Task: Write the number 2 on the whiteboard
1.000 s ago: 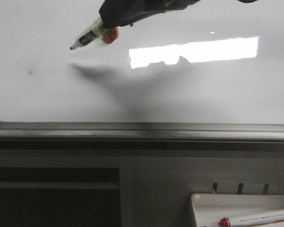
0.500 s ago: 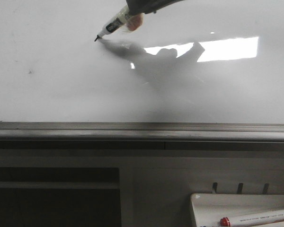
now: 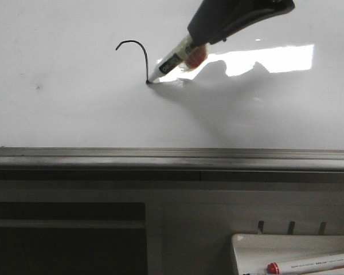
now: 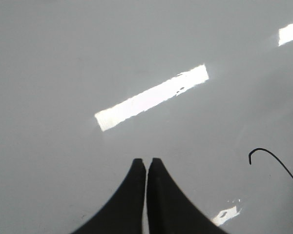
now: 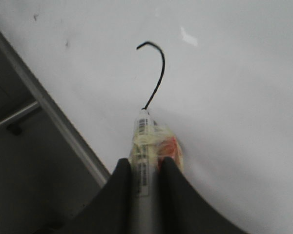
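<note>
The whiteboard (image 3: 63, 114) fills the upper front view, with its grey ledge (image 3: 172, 157) below. On it is a thin black hooked stroke (image 3: 139, 51), the top part of the number 2; it also shows in the right wrist view (image 5: 158, 73) and the left wrist view (image 4: 273, 158). My right gripper (image 5: 146, 163) is shut on a white marker (image 5: 142, 146) with taped orange padding. The marker (image 3: 171, 64) has its tip on the board at the stroke's lower end. My left gripper (image 4: 146, 163) is shut and empty over bare board.
A small white tray (image 3: 246, 243) at the lower right holds a second marker with a red cap (image 3: 312, 262). Dark shelving (image 3: 66, 235) lies below the ledge. A small dark speck (image 3: 36, 87) marks the board at the left.
The right gripper has moved right and down with the marker tip on the board, drawing the hooked stroke. One second ago the tip was at the board, farther left.
</note>
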